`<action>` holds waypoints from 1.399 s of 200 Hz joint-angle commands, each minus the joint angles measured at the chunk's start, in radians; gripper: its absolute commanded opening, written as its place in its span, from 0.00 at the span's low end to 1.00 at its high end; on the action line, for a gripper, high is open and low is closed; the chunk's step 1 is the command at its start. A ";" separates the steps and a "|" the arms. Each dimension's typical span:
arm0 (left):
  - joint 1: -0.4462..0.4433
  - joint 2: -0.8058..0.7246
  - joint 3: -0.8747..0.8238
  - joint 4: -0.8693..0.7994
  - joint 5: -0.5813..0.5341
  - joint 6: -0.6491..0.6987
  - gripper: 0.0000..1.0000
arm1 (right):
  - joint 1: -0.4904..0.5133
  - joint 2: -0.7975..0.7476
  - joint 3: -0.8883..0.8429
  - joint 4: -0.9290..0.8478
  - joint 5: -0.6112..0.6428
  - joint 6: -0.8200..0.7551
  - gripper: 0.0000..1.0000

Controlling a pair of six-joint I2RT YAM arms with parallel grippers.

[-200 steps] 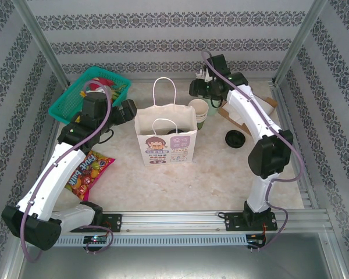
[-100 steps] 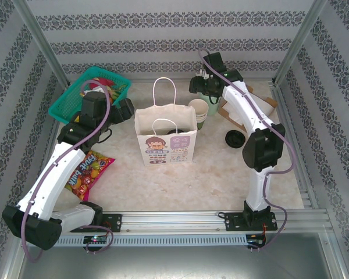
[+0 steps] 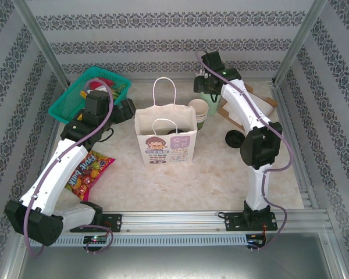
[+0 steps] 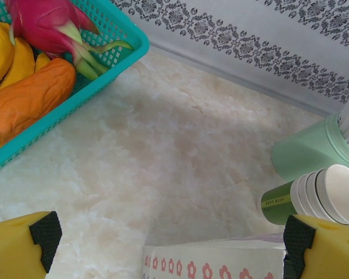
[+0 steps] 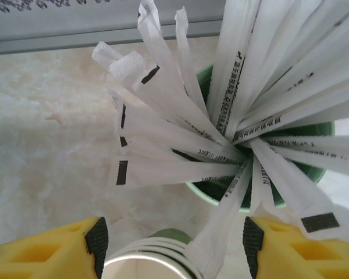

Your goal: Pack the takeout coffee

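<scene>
1. Far left, little has changed: the left gripper (image 4: 173,238) is still parked between the teal basket (image 3: 70,90) of fruit and the paper bag (image 3: 166,139). Its jaws are spread fully wide and nothing is held.
2. In the middle, the paper bag has not been moved. It is left standing upright with its mouth open.
3. Just right of the bag, the stack of lidless cups (image 3: 199,110) has been left untouched.
4. Here the action is found: over the last second the right gripper (image 5: 174,247) has been swung further back and is now poised over the pale green holder (image 4: 305,148) of wrapped straws (image 5: 180,139). The jaws are kept partly open on either side of the fan of straws, with none clamped.
5. The right arm's elbow (image 3: 257,148) has been drawn leftward, and the takeout coffee (image 3: 232,138) is already in the paper bag. Its black lid is seen inside the bag, well apart from both grippers.
6. A straw is judged to be the target for now. The cup itself is already in the bag, so the packing is taken to be partly done.
</scene>
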 commanded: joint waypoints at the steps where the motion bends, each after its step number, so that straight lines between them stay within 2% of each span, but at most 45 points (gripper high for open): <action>1: 0.016 0.008 0.038 -0.014 -0.003 0.005 1.00 | -0.007 0.037 0.039 -0.041 0.040 -0.049 0.57; 77: 0.019 0.023 0.040 -0.007 0.012 -0.006 1.00 | -0.008 0.024 0.001 -0.020 0.098 -0.103 0.40; 136: 0.019 0.032 0.045 -0.003 0.021 -0.003 0.99 | -0.007 0.022 0.000 -0.028 0.090 -0.139 0.26; 176: 0.020 0.042 0.049 -0.010 0.038 0.002 1.00 | 0.012 -0.020 -0.019 -0.027 0.091 -0.169 0.12; 205: 0.021 0.036 0.043 -0.015 0.042 0.003 1.00 | 0.020 -0.069 -0.062 -0.007 0.071 -0.197 0.07; 222: 0.021 0.032 0.039 -0.016 0.045 0.006 1.00 | 0.024 -0.096 -0.076 0.000 0.063 -0.228 0.00; 280: 0.030 0.031 0.045 -0.031 0.079 0.000 1.00 | 0.043 -0.162 -0.035 -0.003 0.050 -0.391 0.00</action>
